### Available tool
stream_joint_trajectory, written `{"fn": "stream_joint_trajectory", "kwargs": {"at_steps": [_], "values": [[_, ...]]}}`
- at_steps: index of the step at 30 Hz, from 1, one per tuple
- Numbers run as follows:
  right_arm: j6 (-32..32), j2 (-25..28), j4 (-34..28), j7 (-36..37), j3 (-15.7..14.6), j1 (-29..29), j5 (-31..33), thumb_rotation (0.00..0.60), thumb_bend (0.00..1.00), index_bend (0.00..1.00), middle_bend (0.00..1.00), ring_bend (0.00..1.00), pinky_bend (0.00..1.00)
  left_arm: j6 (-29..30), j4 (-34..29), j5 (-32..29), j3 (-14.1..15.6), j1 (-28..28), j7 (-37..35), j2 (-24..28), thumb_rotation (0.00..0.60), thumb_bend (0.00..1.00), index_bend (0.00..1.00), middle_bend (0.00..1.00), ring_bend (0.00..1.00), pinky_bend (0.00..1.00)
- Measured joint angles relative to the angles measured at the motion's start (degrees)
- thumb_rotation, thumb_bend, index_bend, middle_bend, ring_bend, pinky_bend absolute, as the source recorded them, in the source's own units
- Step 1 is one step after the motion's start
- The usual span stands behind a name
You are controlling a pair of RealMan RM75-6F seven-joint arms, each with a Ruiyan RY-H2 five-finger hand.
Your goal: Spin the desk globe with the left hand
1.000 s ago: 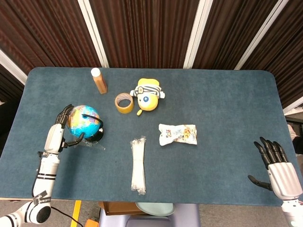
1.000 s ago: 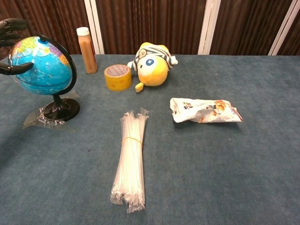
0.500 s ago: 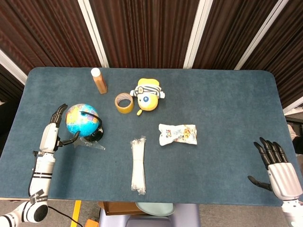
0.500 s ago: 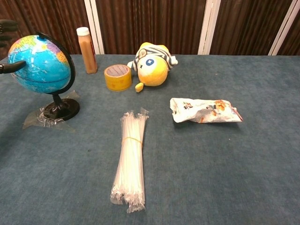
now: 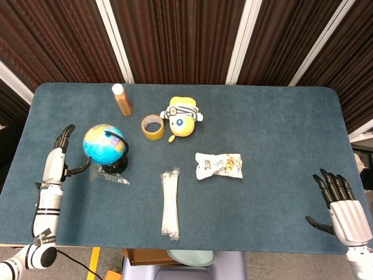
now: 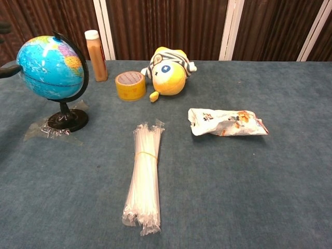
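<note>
The blue desk globe stands upright on its black base at the table's left side, a crumpled clear wrapper under the base. My left hand is just left of the globe with fingers extended and apart, holding nothing; its thumb is still at the globe. In the chest view only its dark fingertips show at the left edge. My right hand rests open at the table's front right corner, far from the globe.
An orange bottle stands at the back left. A tape roll, a yellow plush toy, a snack packet and a bundle of clear straws lie across the middle of the blue table.
My left hand has drawn back leftward, its thumb still at the globe. The globe has turned. The right hand is still.
</note>
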Motion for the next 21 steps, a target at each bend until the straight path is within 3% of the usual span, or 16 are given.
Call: {"fn": "stream_joint_trajectory", "kwargs": {"at_steps": [21], "values": [[0.49, -0.48, -0.04, -1.37, -0.17, -0.33, -0.46, 0.6, 0.17, 0.0, 0.0, 0.0, 0.0, -6.19, 7.49, -4.89, -3.13, -3.3, -2.87, -2.08, 0.6, 0.32, 0.0, 0.0, 0.0, 0.0]]}}
